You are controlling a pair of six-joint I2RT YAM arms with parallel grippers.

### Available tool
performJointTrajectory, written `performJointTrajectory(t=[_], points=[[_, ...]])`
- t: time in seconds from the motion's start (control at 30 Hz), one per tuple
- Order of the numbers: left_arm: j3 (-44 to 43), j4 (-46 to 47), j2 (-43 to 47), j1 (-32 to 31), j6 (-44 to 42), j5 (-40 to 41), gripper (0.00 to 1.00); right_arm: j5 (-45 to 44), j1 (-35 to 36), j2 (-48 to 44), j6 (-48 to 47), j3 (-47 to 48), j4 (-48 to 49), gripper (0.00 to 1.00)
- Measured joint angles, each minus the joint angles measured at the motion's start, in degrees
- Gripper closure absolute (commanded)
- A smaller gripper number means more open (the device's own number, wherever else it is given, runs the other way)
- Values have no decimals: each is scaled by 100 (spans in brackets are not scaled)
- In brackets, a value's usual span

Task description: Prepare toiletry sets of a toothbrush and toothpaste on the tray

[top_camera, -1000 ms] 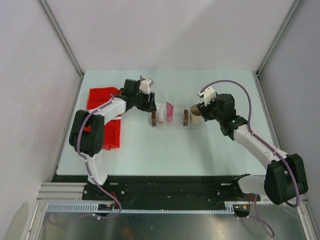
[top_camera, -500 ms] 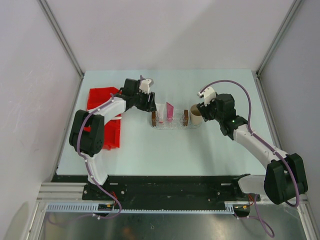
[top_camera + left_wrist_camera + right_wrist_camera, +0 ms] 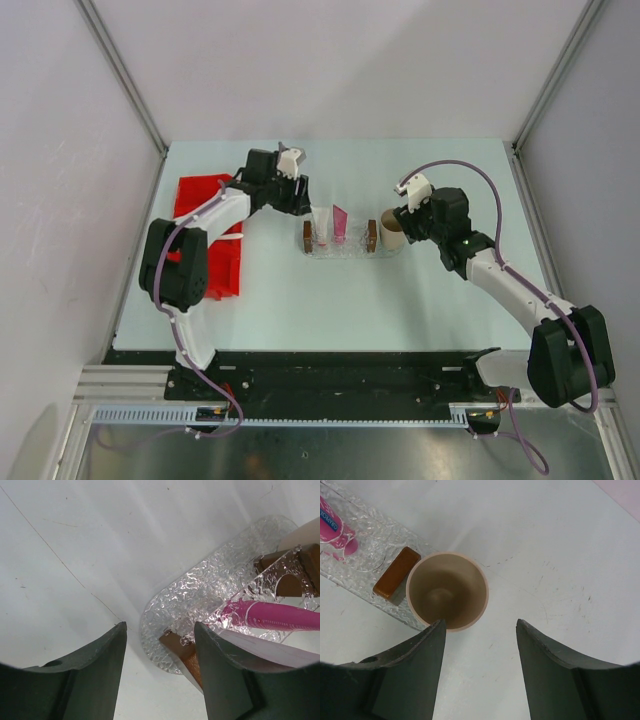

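Observation:
The clear tray (image 3: 340, 250) with a brown block (image 3: 308, 236) at each short end lies mid-table. A white tube (image 3: 321, 221) and a magenta-pink tube (image 3: 340, 221) rest in it. I cannot make out the toothbrush. My left gripper (image 3: 301, 206) is open and empty, just left of the tray's left end. In the left wrist view the jaws (image 3: 160, 630) frame the tray's rim (image 3: 200, 590) and near block (image 3: 180, 647), with the pink tube (image 3: 280, 617) and white tube (image 3: 260, 650) beyond. My right gripper (image 3: 406, 224) is open and empty beside the tray's right end.
A tan paper cup (image 3: 391, 229) stands upright against the tray's right end; it sits just ahead of the right jaws (image 3: 480, 625) in the right wrist view (image 3: 447, 590). A red divided bin (image 3: 205, 200) lies at the left, under the left arm.
My left gripper has drawn back a little, up and to the left, away from the tray. The right arm, cup, tray and tubes have not moved.

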State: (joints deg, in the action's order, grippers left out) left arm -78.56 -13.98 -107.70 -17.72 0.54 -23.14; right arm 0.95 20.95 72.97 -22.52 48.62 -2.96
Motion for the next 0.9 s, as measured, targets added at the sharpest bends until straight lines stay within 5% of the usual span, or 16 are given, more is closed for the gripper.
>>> performJointTrajectory(t=[0.4, 0.9], points=[[-98, -42, 109, 686, -9, -170, 39, 103, -9, 9, 2, -2, -2, 37], [634, -1259, 2688, 1226, -1856, 203, 40, 299, 26, -57, 4, -2, -4, 37]])
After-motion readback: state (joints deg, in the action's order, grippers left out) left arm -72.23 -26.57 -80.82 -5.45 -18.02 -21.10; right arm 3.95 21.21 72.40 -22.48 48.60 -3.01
